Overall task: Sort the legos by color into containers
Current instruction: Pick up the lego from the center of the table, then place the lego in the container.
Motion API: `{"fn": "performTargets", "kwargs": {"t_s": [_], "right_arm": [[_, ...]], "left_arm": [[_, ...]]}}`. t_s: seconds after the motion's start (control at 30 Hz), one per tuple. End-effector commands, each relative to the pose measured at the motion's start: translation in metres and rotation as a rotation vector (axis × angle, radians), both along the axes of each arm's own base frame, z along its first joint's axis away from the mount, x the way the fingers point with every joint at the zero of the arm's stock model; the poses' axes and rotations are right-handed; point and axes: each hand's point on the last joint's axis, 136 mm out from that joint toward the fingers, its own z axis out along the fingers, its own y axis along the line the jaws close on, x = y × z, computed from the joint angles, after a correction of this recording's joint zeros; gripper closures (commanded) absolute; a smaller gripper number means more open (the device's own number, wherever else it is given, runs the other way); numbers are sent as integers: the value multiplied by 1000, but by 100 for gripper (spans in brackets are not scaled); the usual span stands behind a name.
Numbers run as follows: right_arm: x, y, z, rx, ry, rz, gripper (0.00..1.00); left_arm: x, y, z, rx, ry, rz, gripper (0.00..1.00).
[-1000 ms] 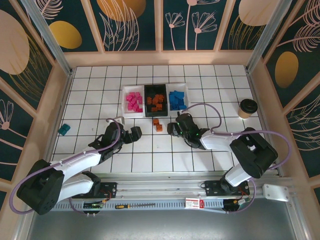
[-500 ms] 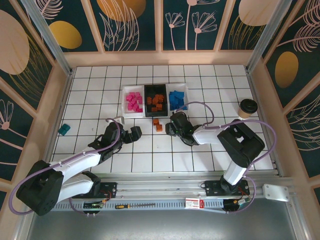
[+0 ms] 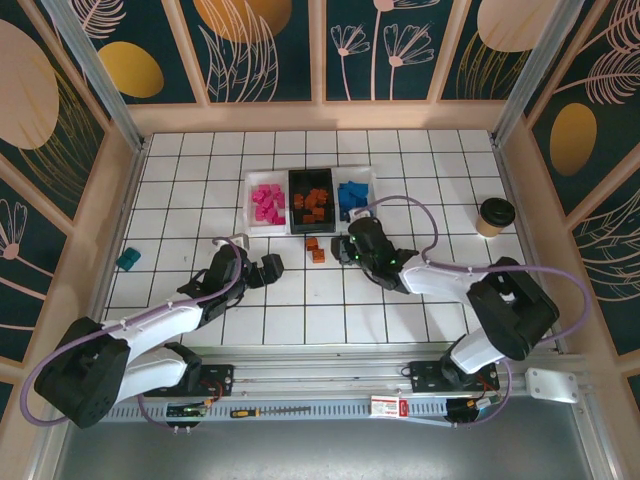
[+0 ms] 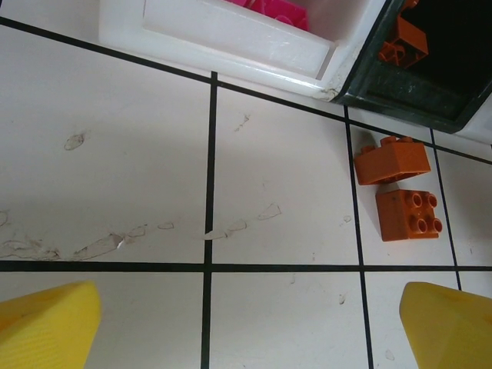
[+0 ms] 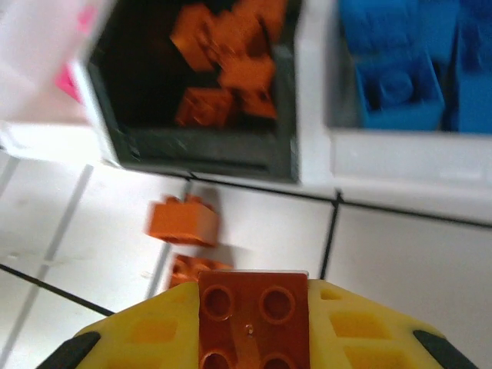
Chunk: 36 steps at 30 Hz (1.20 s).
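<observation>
Just before the black tray (image 5: 192, 146): your right gripper (image 3: 352, 247) is clamped on an orange brick (image 5: 254, 307).
Lift first: a low swing could catch the tray's wall and knock it loose.

Two orange bricks (image 4: 392, 161) obstruct front of black tray (image 4: 400, 96); tiles (image 4: 277, 192) leftward open.

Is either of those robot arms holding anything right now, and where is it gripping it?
The right gripper pinches a small orange-brown plastic brick by its opposite sides. The left gripper is open and empty.
</observation>
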Motion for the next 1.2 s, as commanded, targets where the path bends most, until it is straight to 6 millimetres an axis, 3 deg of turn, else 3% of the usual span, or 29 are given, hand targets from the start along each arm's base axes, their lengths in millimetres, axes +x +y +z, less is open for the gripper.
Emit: {"fn": "performTargets", "kwargs": {"t_s": [0.0, 0.17, 0.53, 0.63, 0.73, 0.87, 1.0, 1.17], "right_arm": [[12, 25, 49, 58, -104, 68, 77], [50, 52, 69, 20, -167, 72, 77], [146, 86, 45, -44, -158, -7, 75], [162, 89, 39, -52, -146, -20, 71], [173, 91, 37, -41, -125, -29, 57], [173, 93, 49, -21, -135, -19, 38], [156, 88, 72, 7, -177, -15, 35], [110, 78, 95, 66, -218, 9, 34]], "left_arm": [[3, -7, 4, -34, -9, -9, 1], [2, -9, 2, -46, -1, -12, 1], [-3, -8, 1, -57, 11, -12, 1], [-4, -6, 1, -55, 12, -7, 1], [-4, -5, 3, -54, 7, -3, 2], [-5, -5, 5, -54, 2, -9, 1], [-4, -8, 11, -64, -8, -20, 1], [0, -9, 19, -57, -25, -24, 1]]}}
